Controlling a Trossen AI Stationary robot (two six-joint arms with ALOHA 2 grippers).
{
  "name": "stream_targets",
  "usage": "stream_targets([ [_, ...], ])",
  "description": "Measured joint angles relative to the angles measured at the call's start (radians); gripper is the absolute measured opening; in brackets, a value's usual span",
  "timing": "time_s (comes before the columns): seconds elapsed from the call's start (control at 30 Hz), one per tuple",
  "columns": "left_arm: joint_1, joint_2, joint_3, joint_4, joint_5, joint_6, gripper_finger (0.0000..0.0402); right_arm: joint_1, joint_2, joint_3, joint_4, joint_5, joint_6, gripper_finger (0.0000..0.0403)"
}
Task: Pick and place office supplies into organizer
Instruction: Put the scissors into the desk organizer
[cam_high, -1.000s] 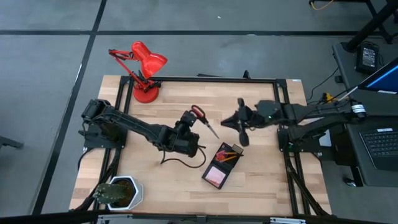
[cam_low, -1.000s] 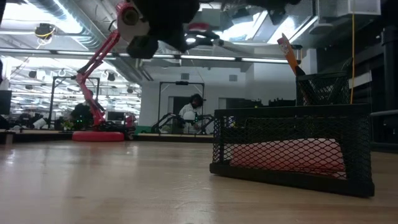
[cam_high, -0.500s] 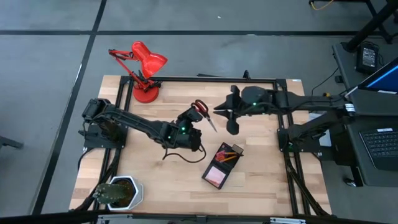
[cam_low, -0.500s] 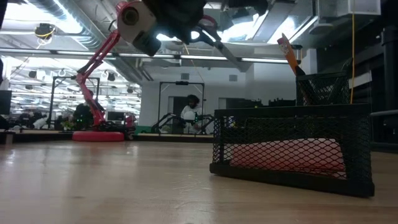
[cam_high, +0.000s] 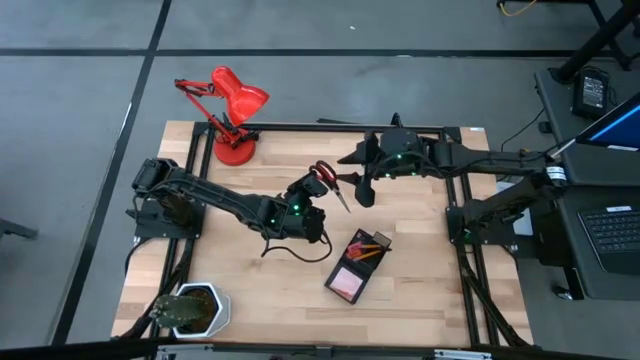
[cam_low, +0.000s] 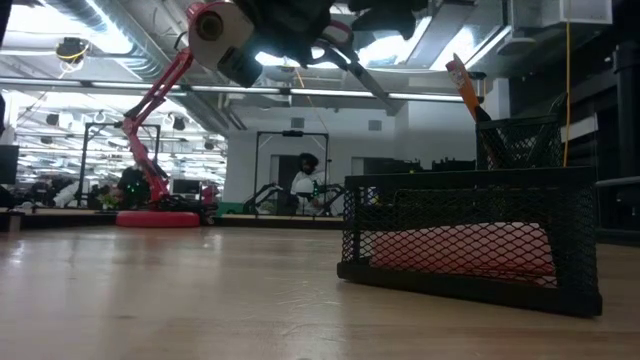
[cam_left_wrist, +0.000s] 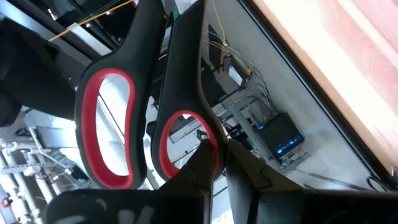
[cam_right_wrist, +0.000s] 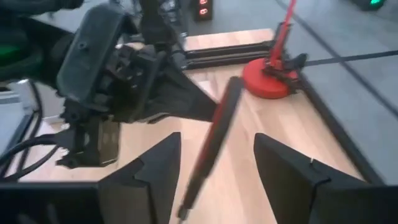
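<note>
Left gripper (cam_high: 312, 190): raised above the middle of the table (cam_high: 250, 270), fingers (cam_left_wrist: 208, 163) closed on one red-lined handle loop of the scissors (cam_high: 328, 184). Scissors: held clear of the tabletop, red handles at the left gripper, closed blades slanting away toward the right arm; in the low view they hang high in the picture with the blade tip pointing down and toward the organizer side. Right gripper (cam_high: 358, 176): over the far half of the table, just beside the scissors, its two fingers (cam_right_wrist: 155, 174) spread wide with the scissor handles showing in the gap between them and neither finger touching the blades. Organizer (cam_high: 355, 265): black mesh tray resting on the near-right part of the table, well apart from both grippers, set at an angle to the table edges. Pink sticky-note pad (cam_high: 347, 281): lying in the organizer's larger compartment. Orange-tan pencils (cam_high: 368, 246): standing in the organizer's smaller compartment at its far end, one tip showing above the mesh in the low view. Red desk lamp (cam_high: 228, 112): at the far-left corner. Potted plant (cam_high: 190, 305): at the near-left corner. One person visible in the room beyond the table in the low view.
</note>
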Motion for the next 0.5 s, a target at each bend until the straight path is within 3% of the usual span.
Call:
stream_targets([
  [0.1,0.0,0.0,0.0,0.0,0.0,0.001,0.0014,-0.003,0.023,0.0,0.034,-0.044,-0.007,0.021],
  [0.5,-0.002,0.0,0.0,0.0,0.002,-0.01,0.0014,-0.03,0.085,0.0,0.129,-0.047,-0.11,0.0212],
])
